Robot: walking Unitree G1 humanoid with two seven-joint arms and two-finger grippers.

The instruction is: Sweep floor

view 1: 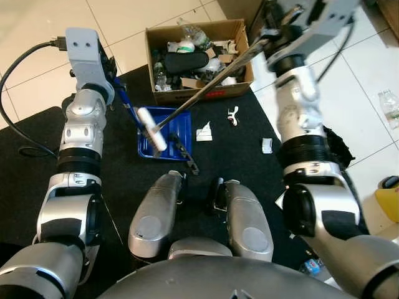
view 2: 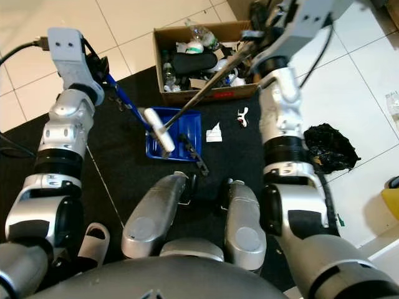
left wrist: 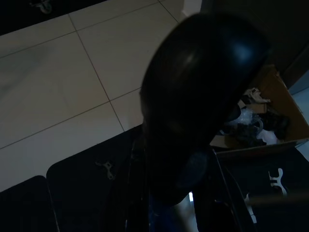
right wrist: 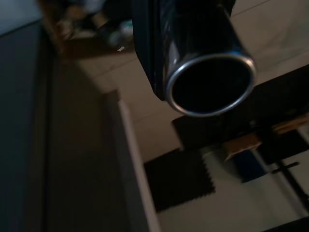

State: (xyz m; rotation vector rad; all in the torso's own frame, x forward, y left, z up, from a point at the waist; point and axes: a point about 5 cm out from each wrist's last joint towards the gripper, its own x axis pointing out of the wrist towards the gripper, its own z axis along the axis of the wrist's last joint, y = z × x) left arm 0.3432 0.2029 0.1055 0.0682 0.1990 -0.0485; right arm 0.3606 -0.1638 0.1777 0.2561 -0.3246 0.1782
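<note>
The right tool (view 1: pixel 269 30) is pinched on the long silver broom handle (view 1: pixel 215 78); its white brush head (view 1: pixel 152 128) sits in the blue plastic dustpan (view 1: pixel 163 137). The left tool (view 1: pixel 114 81) holds the dustpan's blue handle; its fingers I cannot tell. White paper scraps (view 1: pixel 204 133) still lie on the black floor mat (view 1: pixel 243 156), so sweeping seems partly done.
</note>
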